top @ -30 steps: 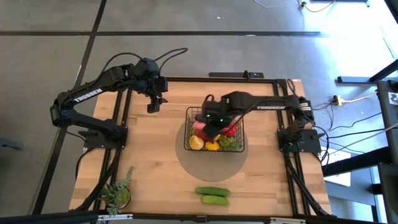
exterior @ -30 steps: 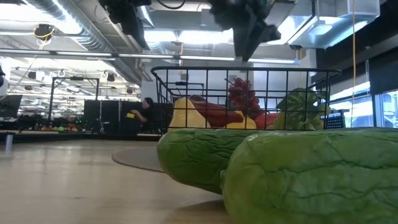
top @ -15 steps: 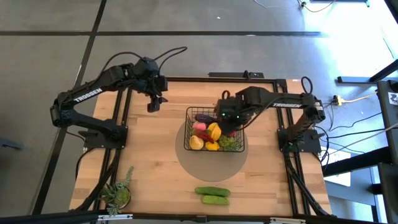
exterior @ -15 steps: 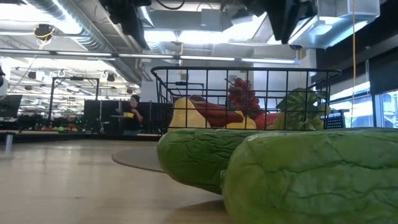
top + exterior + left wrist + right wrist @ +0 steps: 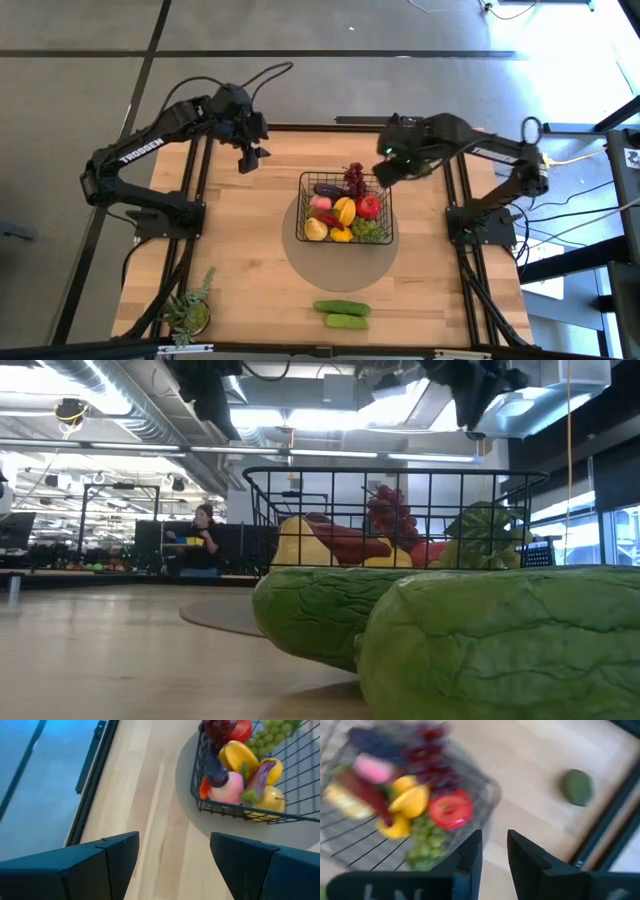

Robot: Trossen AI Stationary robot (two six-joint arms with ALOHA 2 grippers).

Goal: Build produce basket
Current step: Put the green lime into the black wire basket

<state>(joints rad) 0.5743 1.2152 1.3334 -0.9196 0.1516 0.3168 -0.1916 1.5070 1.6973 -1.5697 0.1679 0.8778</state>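
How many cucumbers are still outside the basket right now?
2. Both cucumbers lie side by side, touching, on the table's near edge, well clear of the basket. Any cucumber buried under the basket's fruit would be hidden.

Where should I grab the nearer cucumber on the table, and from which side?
Take the front cucumber across its middle, from straight above. It lies flat and long on the table, touching the other cucumber, so slip one finger between them.
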